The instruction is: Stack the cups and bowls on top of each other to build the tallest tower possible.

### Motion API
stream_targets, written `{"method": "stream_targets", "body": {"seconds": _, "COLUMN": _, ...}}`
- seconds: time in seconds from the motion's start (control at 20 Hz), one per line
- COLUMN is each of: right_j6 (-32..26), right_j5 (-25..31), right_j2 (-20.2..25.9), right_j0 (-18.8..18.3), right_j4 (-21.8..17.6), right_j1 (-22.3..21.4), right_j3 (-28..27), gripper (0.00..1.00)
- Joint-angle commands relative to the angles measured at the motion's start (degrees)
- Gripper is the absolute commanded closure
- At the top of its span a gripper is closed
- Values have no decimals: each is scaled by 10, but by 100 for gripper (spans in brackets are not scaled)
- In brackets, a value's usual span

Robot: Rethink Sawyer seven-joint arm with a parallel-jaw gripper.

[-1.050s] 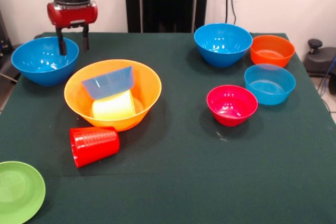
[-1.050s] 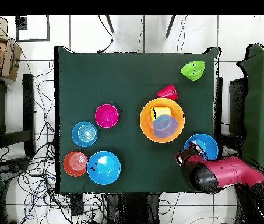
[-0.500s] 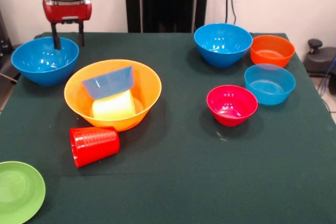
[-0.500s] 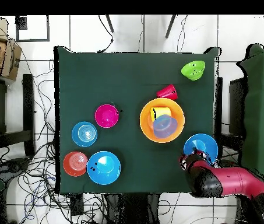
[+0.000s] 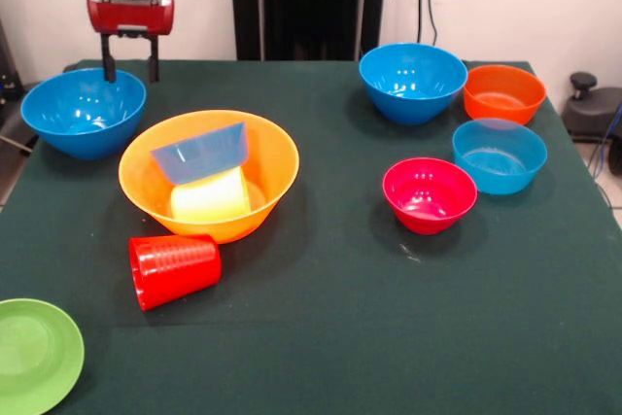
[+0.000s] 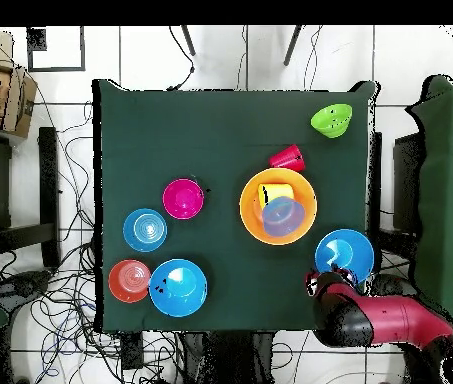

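The tower's base, a big yellow-orange bowl (image 5: 277, 170) (image 6: 247, 206), holds a yellow cup (image 5: 209, 197) (image 6: 269, 192) lying on its side. A pale blue bowl (image 5: 201, 152) (image 6: 283, 216) leans tilted on that cup. In front of it a red ribbed cup (image 5: 173, 269) (image 6: 287, 158) lies on its side on the cloth. My gripper (image 5: 130, 71) (image 6: 324, 280) hangs open and empty above the table's far left. It is just behind a deep blue bowl (image 5: 83, 112) (image 6: 346, 252) and does not touch it.
On the right stand a second deep blue bowl (image 5: 412, 82) (image 6: 178, 287), an orange bowl (image 5: 503, 92) (image 6: 129, 280), a pale blue bowl (image 5: 499, 155) (image 6: 145, 230) and a pink-red bowl (image 5: 429, 193) (image 6: 183, 198). A light green bowl (image 5: 34, 352) (image 6: 331, 120) sits at the near left corner.
My gripper has drawn back a little from above the rim of the left deep blue bowl toward the robot's side. It stays open, and no bowl or cup has moved.
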Motion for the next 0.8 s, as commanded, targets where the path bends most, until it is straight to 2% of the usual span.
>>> {"method": "stream_targets", "body": {"seconds": 0.05, "right_j6": 66, "right_j5": -17, "right_j2": -23, "right_j0": 55, "right_j4": -6, "right_j1": 2, "right_j3": 19, "gripper": 0}}
{"method": "stream_targets", "body": {"seconds": 0.4, "right_j6": 34, "right_j5": 3, "right_j2": -17, "right_j0": 74, "right_j4": -15, "right_j1": -18, "right_j3": 23, "gripper": 0}}
{"method": "stream_targets", "body": {"seconds": 0.65, "right_j6": 27, "right_j5": -1, "right_j2": -33, "right_j0": 95, "right_j4": -35, "right_j1": -22, "right_j3": 13, "gripper": 0}}
{"method": "stream_targets", "body": {"seconds": 0.8, "right_j6": 7, "right_j5": 5, "right_j2": -23, "right_j0": 92, "right_j4": -38, "right_j1": -27, "right_j3": 17, "gripper": 0}}
